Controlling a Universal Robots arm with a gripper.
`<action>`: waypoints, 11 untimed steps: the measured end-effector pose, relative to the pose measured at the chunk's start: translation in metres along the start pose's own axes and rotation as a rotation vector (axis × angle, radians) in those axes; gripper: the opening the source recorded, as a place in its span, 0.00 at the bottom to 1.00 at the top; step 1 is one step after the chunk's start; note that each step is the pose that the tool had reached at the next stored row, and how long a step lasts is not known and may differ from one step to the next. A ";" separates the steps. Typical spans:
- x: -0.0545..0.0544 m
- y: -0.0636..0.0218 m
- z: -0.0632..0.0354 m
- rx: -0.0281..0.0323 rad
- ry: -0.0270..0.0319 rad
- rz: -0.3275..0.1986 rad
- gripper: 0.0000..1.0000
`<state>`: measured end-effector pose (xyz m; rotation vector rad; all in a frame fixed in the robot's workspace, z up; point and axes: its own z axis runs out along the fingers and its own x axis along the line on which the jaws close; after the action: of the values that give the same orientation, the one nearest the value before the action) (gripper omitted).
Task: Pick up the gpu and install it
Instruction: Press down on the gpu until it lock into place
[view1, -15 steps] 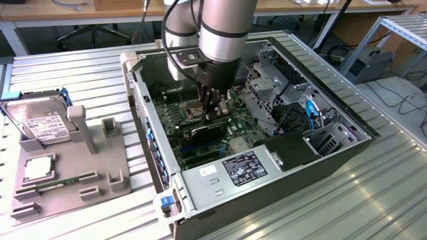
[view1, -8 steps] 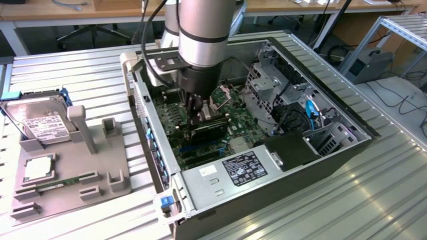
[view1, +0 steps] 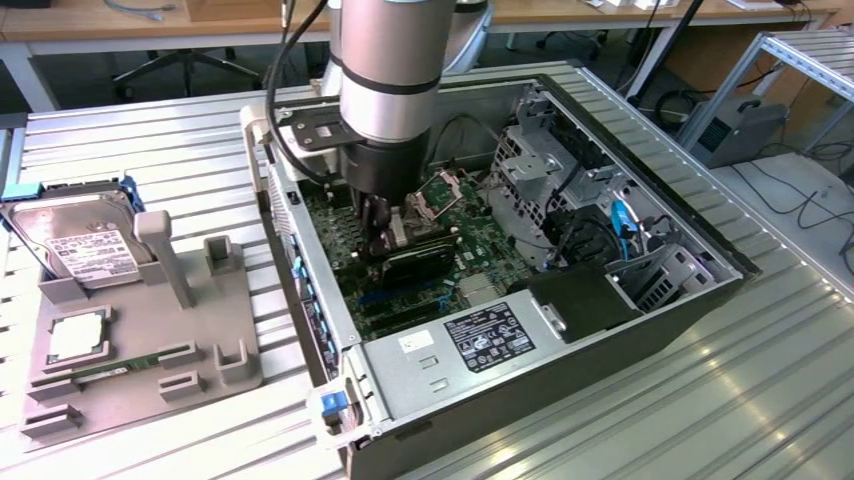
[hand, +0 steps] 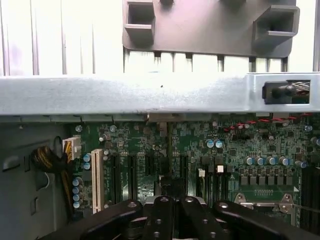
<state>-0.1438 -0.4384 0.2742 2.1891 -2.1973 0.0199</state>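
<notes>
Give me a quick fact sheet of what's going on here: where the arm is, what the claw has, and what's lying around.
arm: reaching down into the open computer case
claw: shut, low over the motherboard
gpu: dark card right under the claw, down at the board's slots; whether it is fully seated cannot be told
parts tray: grey, on the exterior view's left of the case
hard drive: silver with white label, standing in the tray
memory stick: green, lying in the tray
</notes>
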 end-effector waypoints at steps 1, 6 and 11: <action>0.000 0.0006 0.0016 0.0000 0.0000 0.000 0.11; 0.000 0.0015 0.0049 -0.0001 0.0000 0.000 0.11; 0.000 -0.0004 -0.0031 0.0013 -0.0016 -0.004 0.11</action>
<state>-0.1433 -0.4384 0.2773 2.1955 -2.1938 0.0194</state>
